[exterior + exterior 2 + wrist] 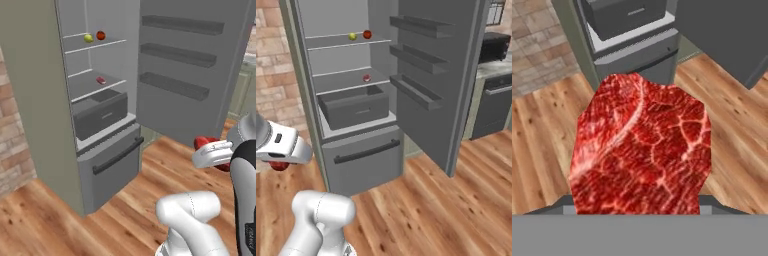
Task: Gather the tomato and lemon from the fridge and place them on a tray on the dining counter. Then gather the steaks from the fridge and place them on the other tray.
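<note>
Both base views look forward and down from behind the arm at the open fridge (100, 115), the left one from its left, the right one from its right; they share its shelves, drawer front and the wood floor (456, 200). The hand view looks along the gripper, very close to a steak (642, 150), toward the fridge's lower front.
</note>
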